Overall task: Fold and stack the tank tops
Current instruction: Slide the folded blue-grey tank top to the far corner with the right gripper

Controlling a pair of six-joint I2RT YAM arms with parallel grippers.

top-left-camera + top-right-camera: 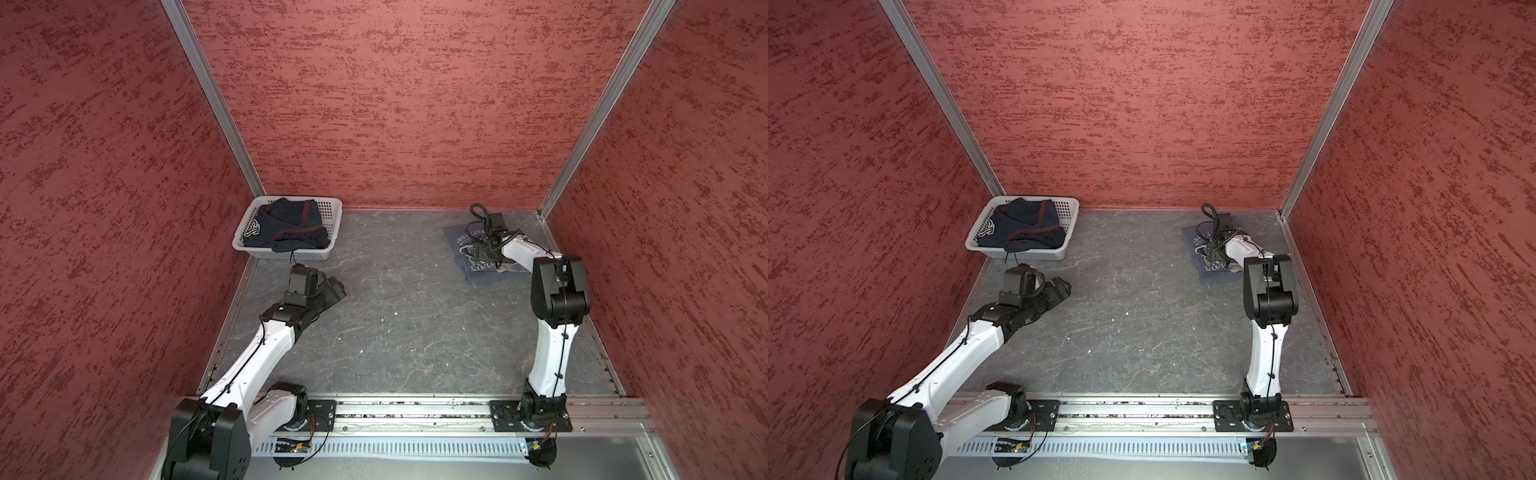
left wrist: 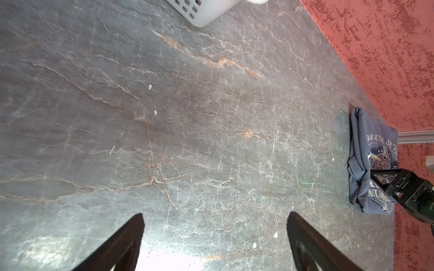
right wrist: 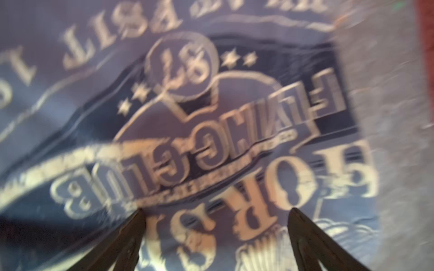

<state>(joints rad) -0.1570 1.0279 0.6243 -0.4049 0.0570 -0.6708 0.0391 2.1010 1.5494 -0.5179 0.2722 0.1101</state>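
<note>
While the right arm reaches forward with its elbow raised, the right claw (image 3: 216,211), released, points down at the folded slate-blue tank top (image 1: 459,239) on the counter (image 1: 395,311). The left claw (image 2: 215,214), also released, hangs low near the basket (image 1: 334,224) holding the navy tank top (image 1: 286,226).

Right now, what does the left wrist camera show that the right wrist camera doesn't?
Only left wrist: a corner of the white perforated basket, the open left claw, and the slate-blue tank top as a whole folded bundle. Only right wrist: its whitish print close up, blurred. Both: that top, the open right claw over it, and the grey table.
</note>
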